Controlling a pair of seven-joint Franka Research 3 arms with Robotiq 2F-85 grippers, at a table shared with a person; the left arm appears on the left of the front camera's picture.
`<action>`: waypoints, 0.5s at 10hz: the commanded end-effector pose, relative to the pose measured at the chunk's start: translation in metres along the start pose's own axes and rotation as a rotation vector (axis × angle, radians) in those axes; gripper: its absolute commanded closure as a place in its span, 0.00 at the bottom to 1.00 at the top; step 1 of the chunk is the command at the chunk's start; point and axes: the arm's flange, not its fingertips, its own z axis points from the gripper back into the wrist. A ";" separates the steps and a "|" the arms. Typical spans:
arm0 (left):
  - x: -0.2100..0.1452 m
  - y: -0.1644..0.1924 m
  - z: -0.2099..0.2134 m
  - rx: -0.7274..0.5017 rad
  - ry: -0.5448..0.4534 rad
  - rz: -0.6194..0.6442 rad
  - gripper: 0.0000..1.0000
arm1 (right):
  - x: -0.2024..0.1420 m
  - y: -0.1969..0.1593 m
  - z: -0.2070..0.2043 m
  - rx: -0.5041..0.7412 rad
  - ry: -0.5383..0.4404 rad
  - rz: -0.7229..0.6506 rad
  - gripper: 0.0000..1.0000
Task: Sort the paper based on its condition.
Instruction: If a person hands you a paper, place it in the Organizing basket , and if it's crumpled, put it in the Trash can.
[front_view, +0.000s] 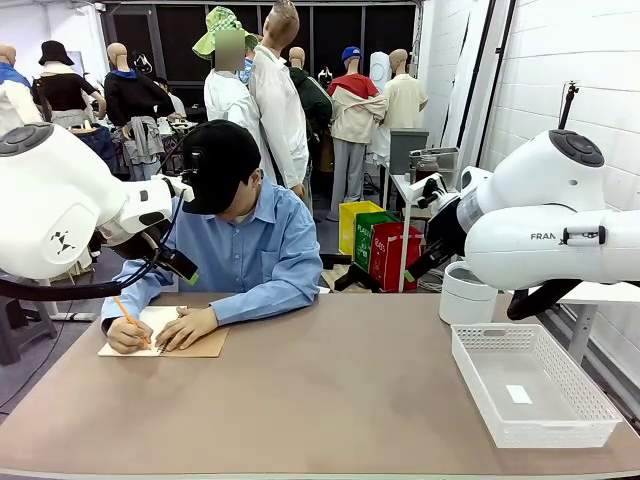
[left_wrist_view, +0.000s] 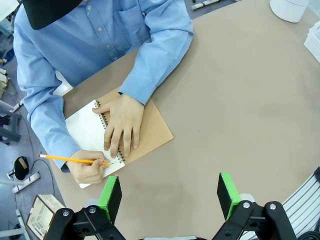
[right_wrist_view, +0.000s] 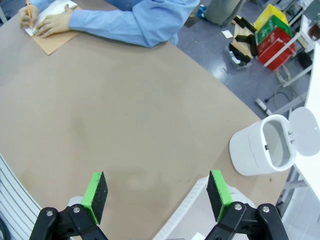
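Observation:
A person in a blue shirt sits at the far left of the table and writes with an orange pencil (left_wrist_view: 70, 159) on the white page (left_wrist_view: 87, 132) of a spiral notebook with a brown kraft cover (front_view: 200, 345). The other hand rests flat on the notebook (right_wrist_view: 50, 42). The page is bound in the notebook; a loose sheet of paper is out of view. My left gripper (left_wrist_view: 170, 195) hangs open high above the table near the notebook. My right gripper (right_wrist_view: 157, 195) is open above the table's right part, with nothing between its green pads.
A white mesh basket (front_view: 475, 385) stands at the right front with a tiny white tag (front_view: 519, 394) in it. Behind it is a white lidded bin (front_view: 465, 295), its lid open in the right wrist view (right_wrist_view: 260, 147). Bare tabletop lies across the middle.

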 end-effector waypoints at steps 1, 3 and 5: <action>-0.001 0.000 -0.001 0.000 0.007 0.000 0.00 | 0.000 -0.001 0.000 0.005 -0.001 -0.003 0.00; -0.001 0.000 -0.001 0.000 0.007 0.000 0.00 | 0.000 -0.001 0.000 0.005 -0.001 -0.003 0.00; -0.001 0.000 -0.001 0.000 0.007 0.000 0.00 | 0.000 -0.001 0.000 0.005 -0.001 -0.003 0.00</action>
